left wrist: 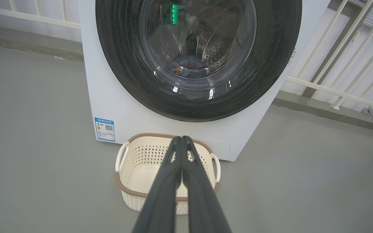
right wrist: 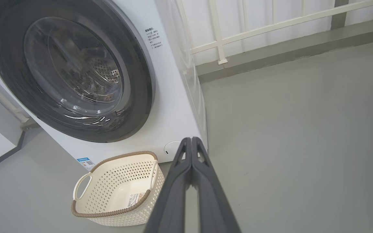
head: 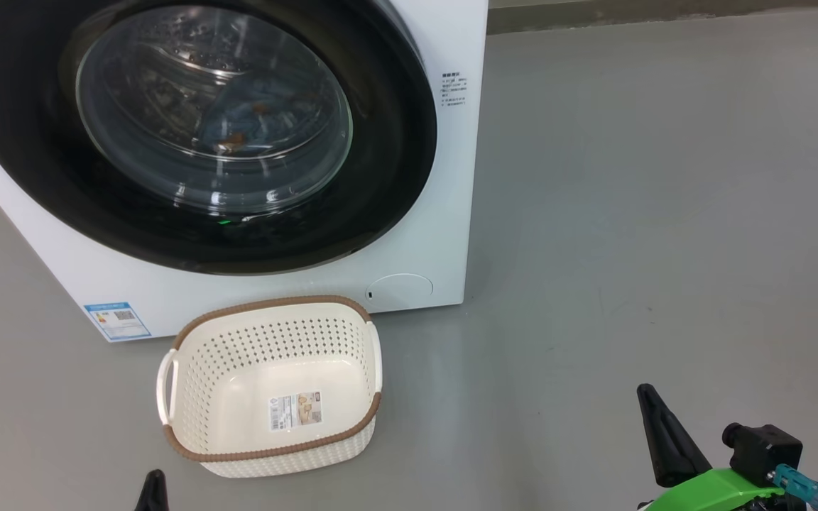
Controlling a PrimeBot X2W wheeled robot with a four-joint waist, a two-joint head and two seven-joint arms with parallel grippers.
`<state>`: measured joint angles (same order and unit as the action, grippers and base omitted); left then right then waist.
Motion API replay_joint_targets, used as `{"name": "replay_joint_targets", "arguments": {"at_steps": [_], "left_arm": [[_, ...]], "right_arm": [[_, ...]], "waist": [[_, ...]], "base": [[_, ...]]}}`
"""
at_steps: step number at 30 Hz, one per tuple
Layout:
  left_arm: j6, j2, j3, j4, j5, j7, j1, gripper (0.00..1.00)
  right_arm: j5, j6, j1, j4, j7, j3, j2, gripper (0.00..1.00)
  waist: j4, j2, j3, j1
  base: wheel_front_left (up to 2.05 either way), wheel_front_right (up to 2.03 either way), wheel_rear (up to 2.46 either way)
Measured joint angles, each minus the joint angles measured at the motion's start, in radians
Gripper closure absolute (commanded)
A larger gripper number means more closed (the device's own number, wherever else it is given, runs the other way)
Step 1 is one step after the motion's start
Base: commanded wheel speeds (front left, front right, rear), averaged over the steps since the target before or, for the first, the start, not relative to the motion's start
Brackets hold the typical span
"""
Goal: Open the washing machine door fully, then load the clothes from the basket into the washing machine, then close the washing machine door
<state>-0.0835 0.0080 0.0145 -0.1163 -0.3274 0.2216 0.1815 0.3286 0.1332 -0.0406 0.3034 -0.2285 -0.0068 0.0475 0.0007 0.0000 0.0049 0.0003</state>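
Head view: washing machine door (head: 388, 156) sat shut, its black ring flush against the white front of the washing machine (head: 444, 234). The clothes (head: 253, 128) lay inside the drum, blue with orange-brown spots showing through the glass.

The basket (head: 274, 303) stood on the grey floor (head: 629, 213) just beside the machine's lower front, between the blue label (head: 118, 321) and the round flap (head: 400, 291). Whether its far rim touched the machine, could not tell. A product sticker (head: 297, 410) lay on its bare cream bottom.

Left wrist view: left end effector (left wrist: 181, 139) was closed, fingers pressed together along their length and gripping nothing. It pointed over the basket's near rim toward the machine.

Right wrist view: right end effector (right wrist: 191, 140) was likewise closed on nothing, its tips in line with the machine's lower right corner, to the right of the basket.

Open room: the floor ran wide to the right of the machine's right edge, as far as a low kerb and a white railing (right wrist: 270, 24). A narrower strip of floor lay on the machine's left.
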Motion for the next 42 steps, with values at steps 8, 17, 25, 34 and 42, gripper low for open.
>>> {"name": "replay_joint_targets", "arguments": {"at_steps": [8,17,25,34,42], "left_arm": [[0.000,0.000,0.002,-0.012,-0.093,-0.021,-0.003,1.00],[-0.002,0.003,0.006,-0.022,-0.177,-0.044,-0.023,1.00],[-0.002,0.006,0.010,-0.032,-0.266,-0.064,-0.032,1.00],[-0.008,0.008,0.014,-0.045,-0.370,-0.092,-0.052,1.00],[-0.009,0.009,0.017,-0.053,-0.464,-0.116,-0.074,1.00]], "right_arm": [[0.088,0.000,0.000,-0.001,0.020,-0.007,0.000,1.00],[0.178,0.000,0.000,-0.002,0.044,-0.013,0.000,1.00],[0.254,0.000,0.000,-0.002,0.069,-0.026,0.000,1.00],[0.370,0.000,-0.001,-0.006,0.096,-0.037,-0.001,1.00],[0.451,0.000,-0.002,-0.007,0.122,-0.043,-0.001,1.00]], "waist": [[0.000,0.0000,0.001,-0.0001],[0.000,0.0000,0.001,-0.0002],[0.000,0.0001,0.001,-0.0002],[0.000,0.0000,0.001,-0.0002],[0.000,0.0000,0.000,-0.0002]], "base": [[0.00,0.00,0.00],[0.00,0.00,0.00],[0.00,0.00,0.00],[0.00,0.00,0.00],[0.00,0.00,0.00]]}}
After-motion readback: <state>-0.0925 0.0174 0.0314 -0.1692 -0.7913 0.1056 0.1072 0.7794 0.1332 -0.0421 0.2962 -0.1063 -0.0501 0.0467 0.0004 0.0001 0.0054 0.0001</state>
